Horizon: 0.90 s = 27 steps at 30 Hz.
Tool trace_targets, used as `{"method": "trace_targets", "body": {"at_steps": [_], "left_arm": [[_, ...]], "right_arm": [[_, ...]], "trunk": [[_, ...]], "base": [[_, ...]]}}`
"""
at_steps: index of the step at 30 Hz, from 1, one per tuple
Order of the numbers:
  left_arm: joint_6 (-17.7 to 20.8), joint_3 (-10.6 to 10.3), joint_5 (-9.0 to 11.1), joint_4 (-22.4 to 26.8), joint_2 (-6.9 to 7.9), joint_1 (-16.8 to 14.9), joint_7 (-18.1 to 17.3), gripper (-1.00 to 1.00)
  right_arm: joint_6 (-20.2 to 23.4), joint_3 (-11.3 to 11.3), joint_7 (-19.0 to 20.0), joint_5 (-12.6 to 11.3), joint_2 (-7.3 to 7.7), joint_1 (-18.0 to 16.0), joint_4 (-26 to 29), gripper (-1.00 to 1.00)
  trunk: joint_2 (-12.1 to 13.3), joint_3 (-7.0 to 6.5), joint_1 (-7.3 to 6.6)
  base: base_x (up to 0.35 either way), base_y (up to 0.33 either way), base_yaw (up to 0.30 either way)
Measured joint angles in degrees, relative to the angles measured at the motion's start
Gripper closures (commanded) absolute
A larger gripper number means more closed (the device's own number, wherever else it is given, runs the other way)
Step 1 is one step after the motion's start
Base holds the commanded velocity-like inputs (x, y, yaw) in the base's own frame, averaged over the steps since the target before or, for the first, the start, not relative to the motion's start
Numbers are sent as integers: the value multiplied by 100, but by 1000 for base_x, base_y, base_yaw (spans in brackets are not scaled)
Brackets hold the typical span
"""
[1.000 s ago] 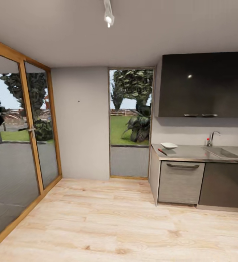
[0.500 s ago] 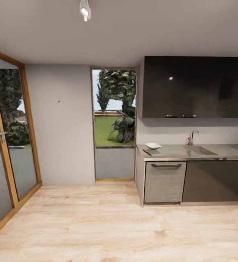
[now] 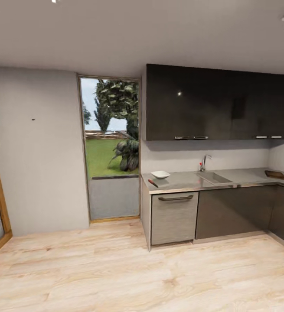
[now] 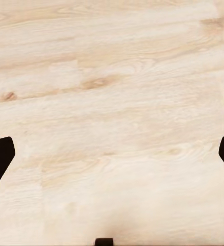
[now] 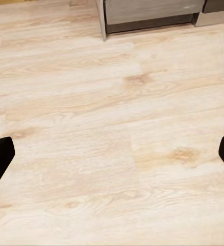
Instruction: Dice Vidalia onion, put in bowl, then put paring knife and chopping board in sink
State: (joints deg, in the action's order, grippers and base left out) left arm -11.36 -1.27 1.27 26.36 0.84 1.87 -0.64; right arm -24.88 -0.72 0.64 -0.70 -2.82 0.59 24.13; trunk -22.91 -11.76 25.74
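Across the room in the head view runs the grey countertop (image 3: 183, 182) over dark cabinet fronts. On its left end rests the white bowl (image 3: 160, 174), with the red-handled paring knife (image 3: 153, 183) just in front of it. Further right is the steel sink (image 3: 213, 177) with its curved tap (image 3: 204, 162); the Vidalia onion is hidden from here. The brown chopping board (image 3: 275, 174) lies on the counter at the far right corner. My left gripper (image 4: 112, 154) and right gripper (image 5: 112, 154) are both open over bare wooden floor, holding nothing.
Light wooden floor (image 3: 115, 268) stretches between me and the cabinets. A tall window (image 3: 110, 147) stands left of the counter, and dark wall cabinets (image 3: 211, 104) hang above it. The right wrist view catches the base of a cabinet drawer (image 5: 153, 10).
The camera has swung to the right: the kitchen counter sits further left in the picture, the glass door has slid out at the left, and the counter's right corner with the chopping board has appeared.
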Motion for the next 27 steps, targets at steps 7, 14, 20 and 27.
{"method": "trace_targets", "body": {"at_steps": [7,14,20,27], "left_arm": [[-1,-1,0,0,0,0,0,-100],[-5,-1,0,0,0,0,0,-100],[-8,-1,0,0,0,0,0,-100],[-8,-7,-5,0,0,0,0,-100]], "right_arm": [[0,0,0,0,0,0,0,-100],[0,0,0,0,-1,0,0,-100],[0,0,0,-2,0,0,0,-100],[0,0,0,-8,0,0,0,-100]], "trunk": [[0,0,0],[0,0,0],[0,0,0],[0,0,0]], "base": [[242,-224,-280],[238,-226,-280],[236,-227,-280],[236,-227,-280]]}}
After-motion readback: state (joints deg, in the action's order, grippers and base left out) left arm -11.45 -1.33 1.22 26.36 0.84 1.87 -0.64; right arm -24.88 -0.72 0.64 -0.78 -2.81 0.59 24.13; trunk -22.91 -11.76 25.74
